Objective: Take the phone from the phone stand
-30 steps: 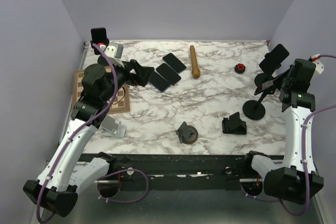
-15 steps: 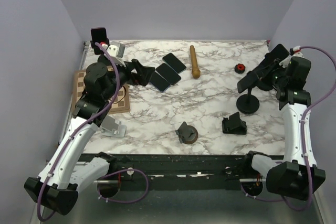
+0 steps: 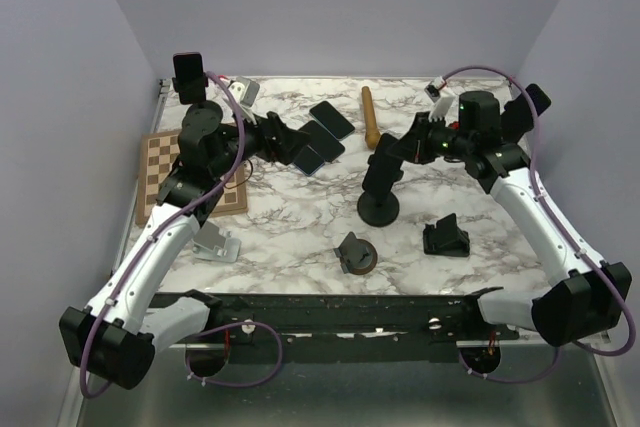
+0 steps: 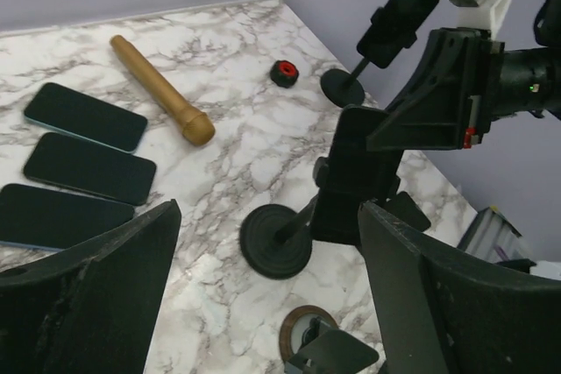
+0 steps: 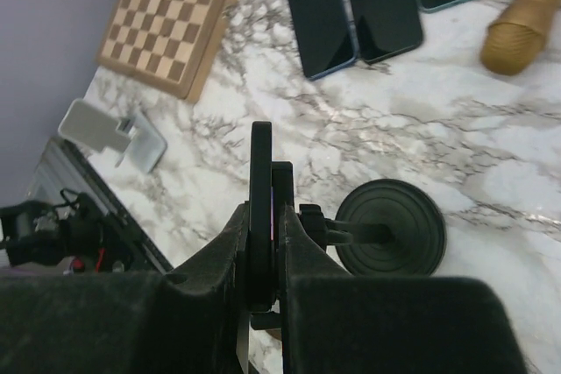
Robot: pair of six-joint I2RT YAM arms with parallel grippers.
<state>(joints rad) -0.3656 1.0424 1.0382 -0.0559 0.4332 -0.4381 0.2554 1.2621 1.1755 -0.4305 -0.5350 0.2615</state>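
Note:
A black phone (image 5: 260, 164) is clamped in a black phone stand with a round base (image 3: 379, 209) near the table's middle. The stand's base also shows in the right wrist view (image 5: 390, 225) and in the left wrist view (image 4: 276, 241). My right gripper (image 3: 392, 150) is shut on the phone, seen edge-on between its fingers in the right wrist view (image 5: 268, 216). The phone sits in the clamp, and the stand leans. My left gripper (image 3: 296, 143) is open and empty, left of the stand and over the flat phones; in its own view (image 4: 267, 214) it faces the stand.
Three loose phones (image 3: 318, 137) lie flat at the back, next to a wooden roller (image 3: 370, 117). A chessboard (image 3: 160, 162) and a white stand (image 3: 215, 243) are at the left. A brown round stand (image 3: 356, 255) and a black stand (image 3: 445, 237) are near the front. Other phone stands hold phones at back right (image 3: 530, 107) and back left (image 3: 188, 72).
My right gripper has swung from the right edge leftward to the table's middle, taking the phone and its stand along. My left arm has moved slightly to the right.

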